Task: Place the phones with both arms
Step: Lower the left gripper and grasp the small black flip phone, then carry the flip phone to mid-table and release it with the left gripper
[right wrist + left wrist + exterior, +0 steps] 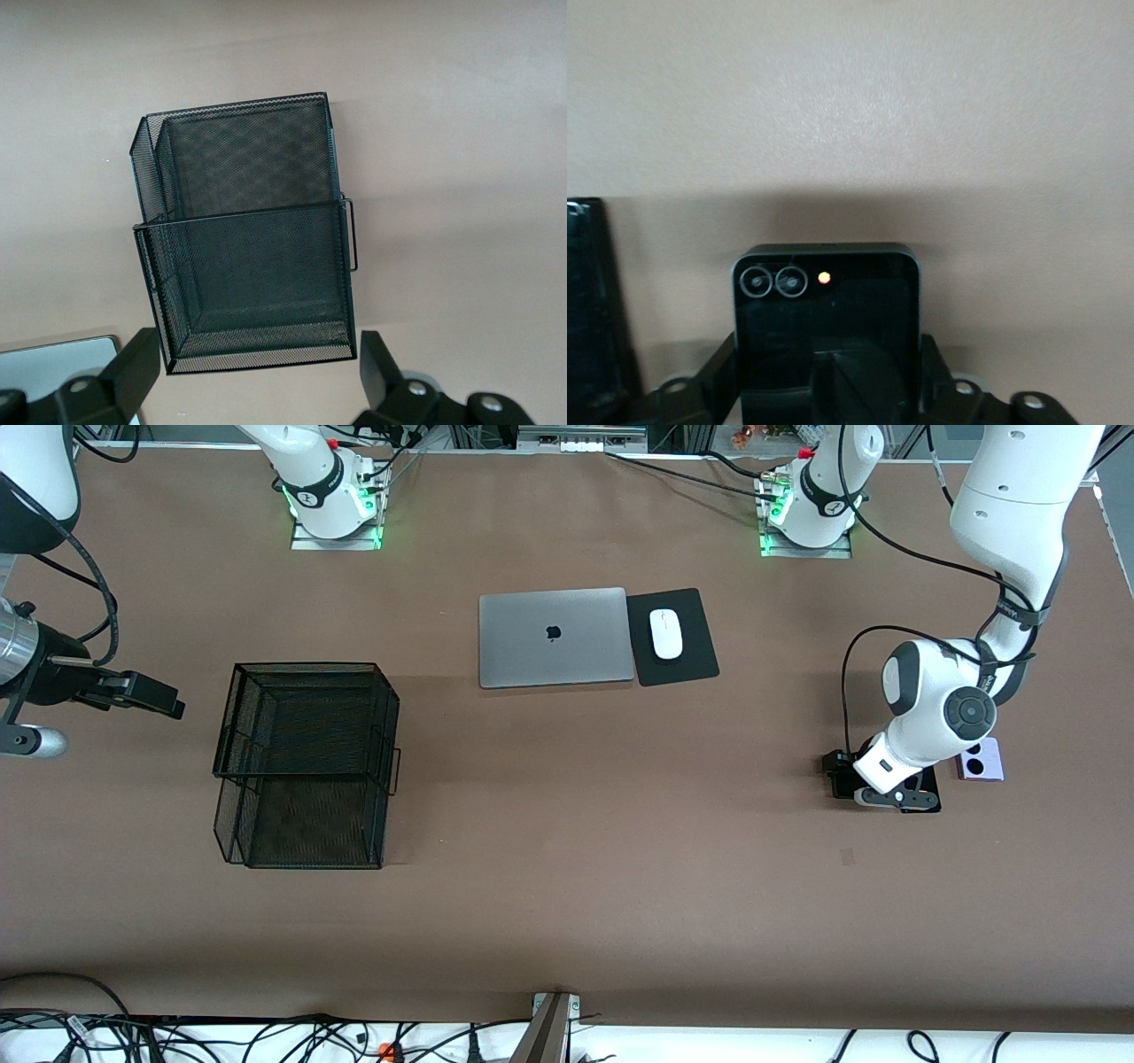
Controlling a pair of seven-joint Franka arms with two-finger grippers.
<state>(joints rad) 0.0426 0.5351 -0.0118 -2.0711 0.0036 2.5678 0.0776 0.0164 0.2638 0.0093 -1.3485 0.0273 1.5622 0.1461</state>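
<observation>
Black and squarish, the flip phone (826, 332) lies flat on the brown table (567, 903) at the left arm's end, with the left gripper (890, 795) down on it and its fingers (709, 376) closing on the phone's two side edges. The lilac phone (981, 760) sits just beside it and the slim black slab (592, 301) close alongside. The grip looks centred, so a straight, level lift should keep the phone from slipping or clipping either neighbour; the phone has barely any long axis, and its camera-lens end points away from the left wrist. Spread-fingered, the right gripper (146, 693) waits above the table beside the black mesh basket (306, 762).
</observation>
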